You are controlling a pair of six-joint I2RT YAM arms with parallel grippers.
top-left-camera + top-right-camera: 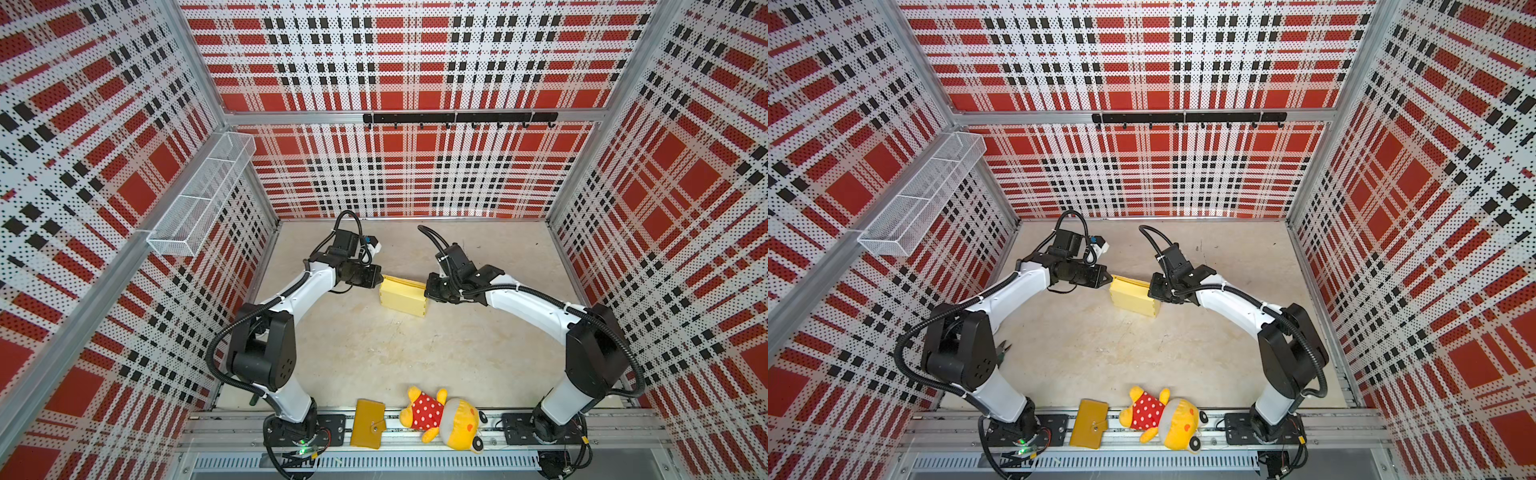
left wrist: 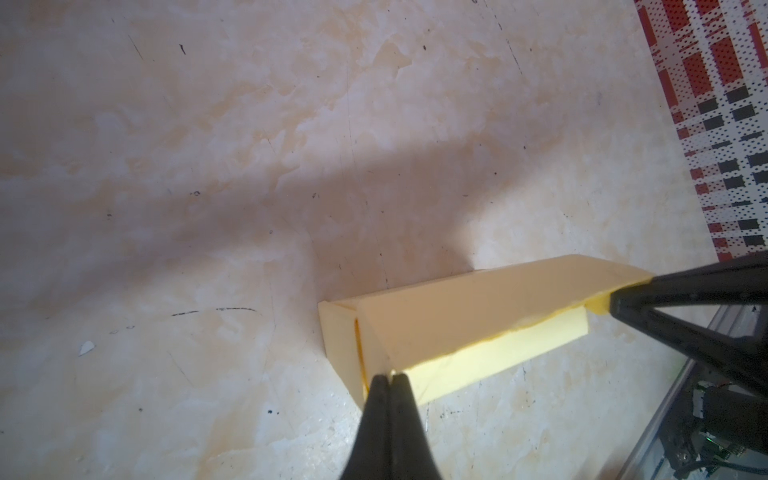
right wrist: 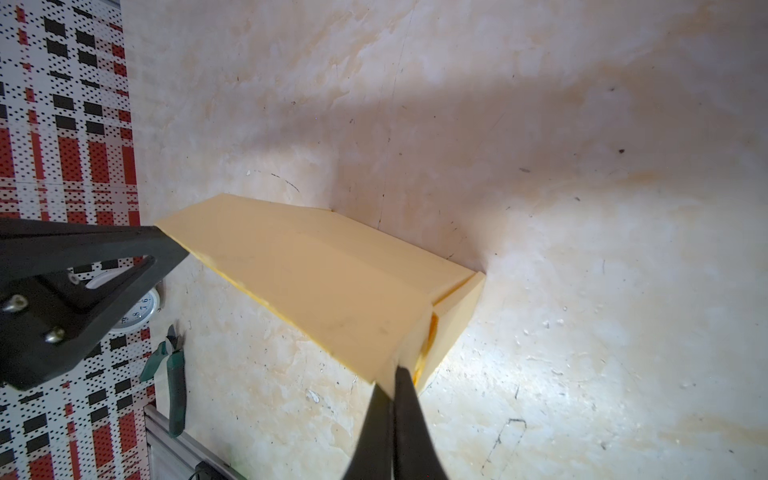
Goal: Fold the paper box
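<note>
Now the pale yellow paper box point(image 1: 402, 300) sits on the table point(image 1: 374, 353), lid slanted half-raised; left gripper point(image 2: 388, 376) and right gripper point(image 3: 394, 372) jaws pinch opposite lid corners.

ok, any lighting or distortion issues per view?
Both top views: strong wide-angle bowing of the wall frames, even light, paper box sharp. Left wrist view: broad soft shadow across the table, left claw blurred up close. Right wrist view: washed-out bright patch on the table beside the box.
</note>
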